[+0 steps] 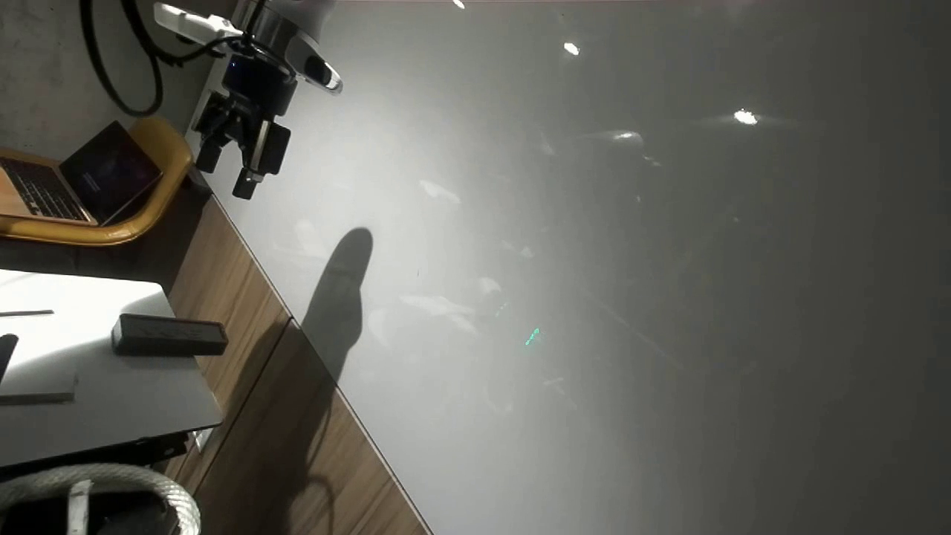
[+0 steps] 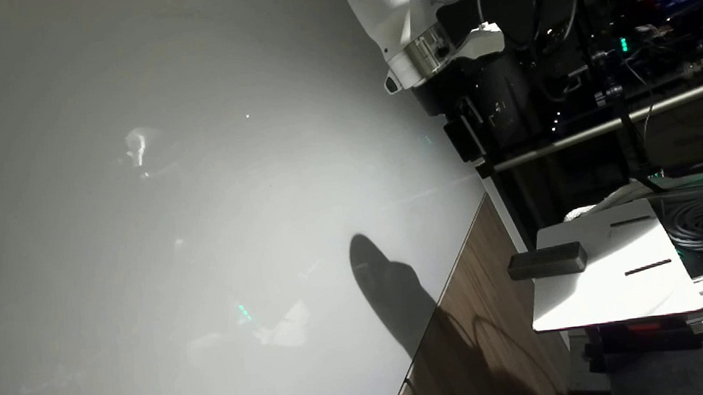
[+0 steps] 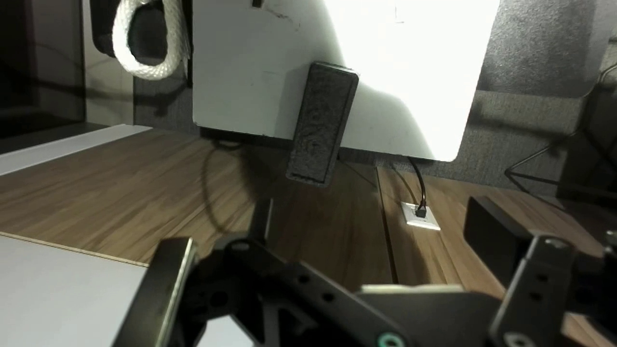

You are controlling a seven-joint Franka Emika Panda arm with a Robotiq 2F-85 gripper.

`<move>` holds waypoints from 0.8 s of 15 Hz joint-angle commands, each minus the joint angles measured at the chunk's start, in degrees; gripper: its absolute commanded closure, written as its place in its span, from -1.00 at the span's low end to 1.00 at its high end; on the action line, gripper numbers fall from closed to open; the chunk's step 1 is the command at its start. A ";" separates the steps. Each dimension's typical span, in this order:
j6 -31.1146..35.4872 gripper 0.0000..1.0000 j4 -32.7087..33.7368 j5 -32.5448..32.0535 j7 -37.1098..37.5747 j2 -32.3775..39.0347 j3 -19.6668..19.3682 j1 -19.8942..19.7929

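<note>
One block [image 3: 324,125] overhangs the edge of the desk [image 3: 236,86] — perhaps to free an end — hand [image 1: 226,172] spread wide, empty!

Place: robotics lab, I'd say
Robot arm [image 2: 379,5]: white, jointed
Yellow chair [image 1: 174,154]: carries an open laptop [image 1: 108,174]
Cable coil [image 2: 686,227]: gray, looped over itself

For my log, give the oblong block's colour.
The block is dark grey, clearest in the wrist view.

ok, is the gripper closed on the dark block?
No: in the wrist view the gripper stands open and apart from the dark block, which overhangs the edge of the white tabletop.
</note>
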 commanded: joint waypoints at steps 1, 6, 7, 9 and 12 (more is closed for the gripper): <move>-0.01 -1.00 -0.32 0.52 -0.43 -0.53 1.16 -1.20; 0.87 -1.00 -0.73 0.54 -0.43 -0.57 1.16 -1.22; 0.88 -1.00 -0.77 0.54 -0.43 -0.57 1.16 -1.22; 0.89 -1.00 -0.78 0.54 -0.43 -0.57 1.16 -1.24; 0.89 -1.00 -0.78 0.55 -0.43 -0.57 1.16 -1.24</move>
